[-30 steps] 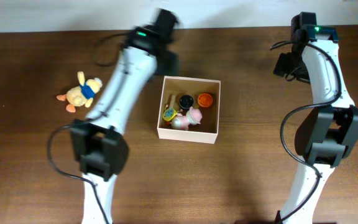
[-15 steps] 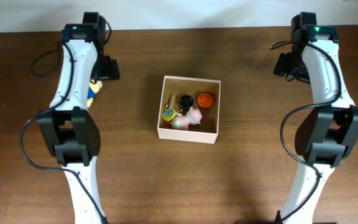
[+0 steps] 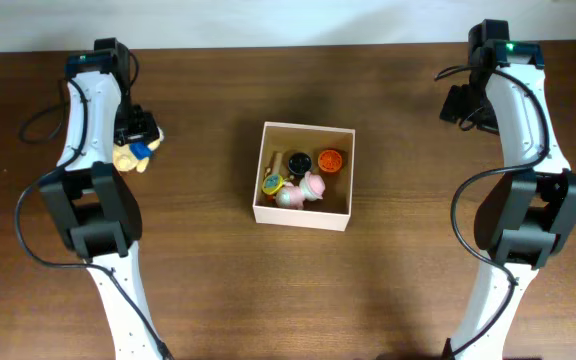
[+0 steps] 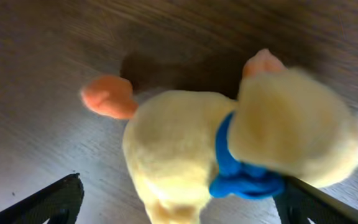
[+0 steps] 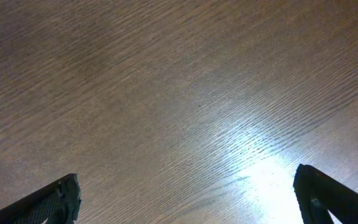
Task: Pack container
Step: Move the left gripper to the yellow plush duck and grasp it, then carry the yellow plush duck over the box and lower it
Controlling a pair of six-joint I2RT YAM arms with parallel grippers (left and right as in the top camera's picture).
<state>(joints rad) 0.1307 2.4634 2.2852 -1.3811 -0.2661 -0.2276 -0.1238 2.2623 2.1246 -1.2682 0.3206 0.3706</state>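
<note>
Over the bench (image 3: 218, 290), in the overhead view, the left tool (image 3: 140, 126) has swung off the far left corner of the container (image 3: 301, 217), where it was a second ago, and now hangs right above the plush duck (image 3: 133, 153) near the bench's left edge. The duck has stayed on the wood, well apart from the container. The container sits mid-bench as before, with the same small toys (image 3: 303, 178) in its middle and near half and its far end bare. The right tool (image 3: 460, 105) has not moved and hovers by the far right edge, well clear of everything

Down at the left wrist, the duck fills the picture between the two dark fingers (image 4: 48, 202). They are spread as wide as they go, one on each side of the yellow body and blue scarf, and nothing is gripped yet. Whether the far finger touches the duck's head cannot be told through the blur

At the right wrist there is only bare wood grain, with the fingers set fully apart and holding nothing

Judged from this, the duck looks to be the last loose toy, and the left arm has lined up to drop, close on it and carry it to the container's free end
</note>
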